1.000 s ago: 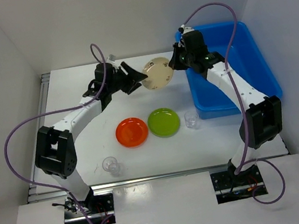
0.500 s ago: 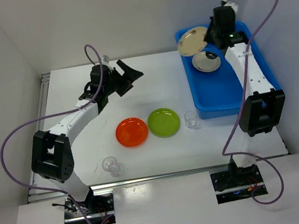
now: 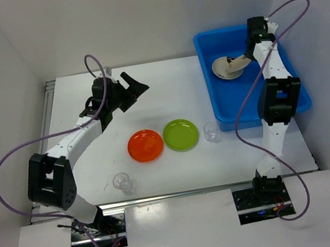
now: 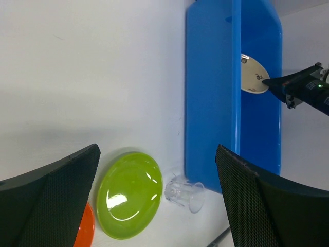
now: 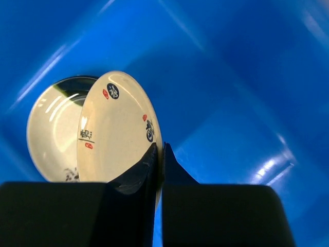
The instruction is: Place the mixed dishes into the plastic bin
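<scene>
Our right gripper (image 5: 158,150) pinches the rim of a beige plate (image 5: 115,128), tilted on edge inside the blue bin (image 3: 231,103) at far right, over a second beige plate (image 5: 49,131) lying flat; we cannot tell whether they touch. Our left gripper (image 3: 135,85) has its jaws spread wide, holding nothing, above the far-left table (image 3: 166,91). The orange plate (image 3: 145,145), green plate (image 3: 181,135) and clear cup (image 3: 212,131) sit mid-table, and the second clear cup (image 3: 122,181) sits near left.

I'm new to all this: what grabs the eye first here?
The bright blue bin at the far right stands out; inside it the right gripper pinches a beige plate by its rim, tilted over another plate. An orange plate and a lime green plate lie side by side in the middle.
</scene>
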